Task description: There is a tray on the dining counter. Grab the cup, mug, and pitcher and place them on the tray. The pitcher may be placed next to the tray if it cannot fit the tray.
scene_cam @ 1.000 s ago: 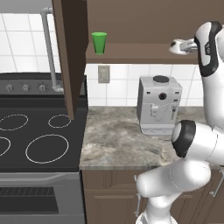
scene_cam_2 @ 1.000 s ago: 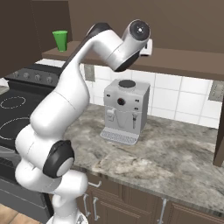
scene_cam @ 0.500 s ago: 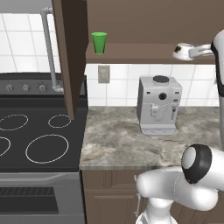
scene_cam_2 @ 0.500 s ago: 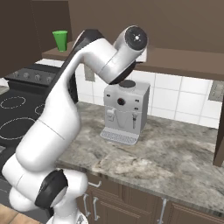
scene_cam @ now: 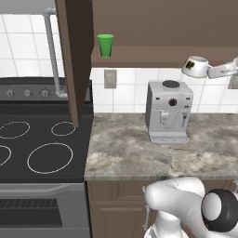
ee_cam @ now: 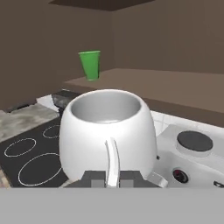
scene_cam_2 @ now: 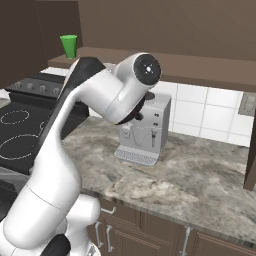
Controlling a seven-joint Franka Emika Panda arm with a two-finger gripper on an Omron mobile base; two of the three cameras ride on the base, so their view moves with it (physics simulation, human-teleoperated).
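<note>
White and rounded, the mug (ee_cam: pixel 108 131) is sitting clamped in the end effector (ee_cam: pixel 112 178), whose dark fingers (ee_cam: pixel 94 178) are pinching shut on the thin handle at the mug's near side. In the left base view the mug (scene_cam: pixel 195 67) is hanging tilted in the air, up near the underside of the brown shelf (scene_cam: pixel 153 56), above and to the right of the grey coffee machine (scene_cam: pixel 168 111). That machine is standing on the marbled stone counter (scene_cam: pixel 135 153), against the tiled wall. The green cup (scene_cam: pixel 105 45) is standing upright on the shelf, well apart from the mug, to its left. A black stovetop (scene_cam: pixel 39 151) with ring burners is lying just beside the counter on the left.
</note>
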